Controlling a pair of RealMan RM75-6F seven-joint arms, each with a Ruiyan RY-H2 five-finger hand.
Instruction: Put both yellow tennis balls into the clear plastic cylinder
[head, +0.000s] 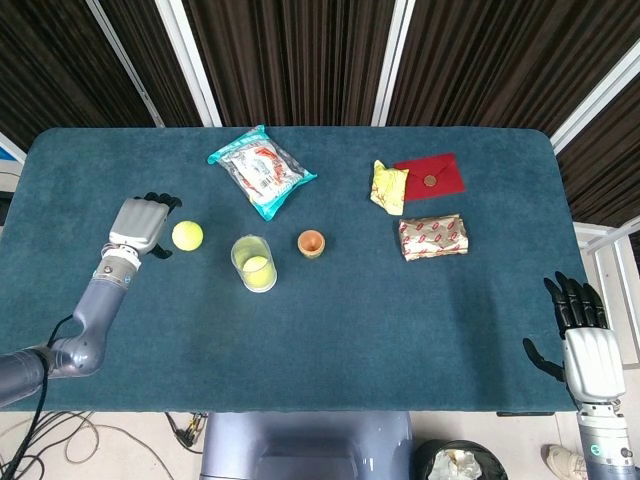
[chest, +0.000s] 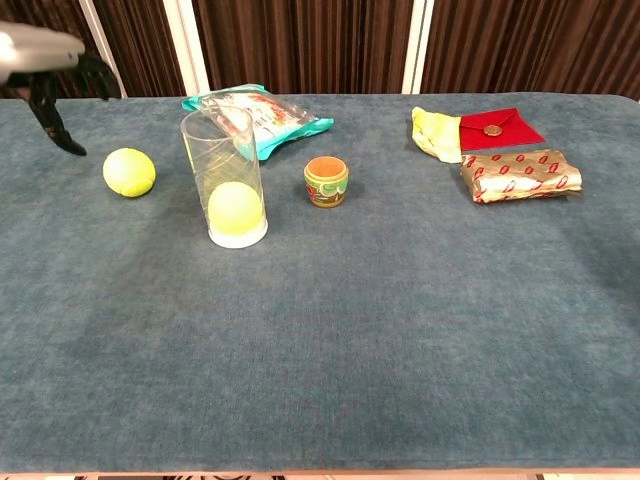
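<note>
Head view, left of centre: a loose ball (head: 187, 235), likely light, springy and fuzzy, best cupped around its middle, lies beside the empty, spread-fingered left hand (head: 139, 224), near the cylinder (head: 254, 263).

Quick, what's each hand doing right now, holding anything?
Left hand: open, empty, beside the loose tennis ball.
Right hand: open, empty, at the table's edge.
</note>
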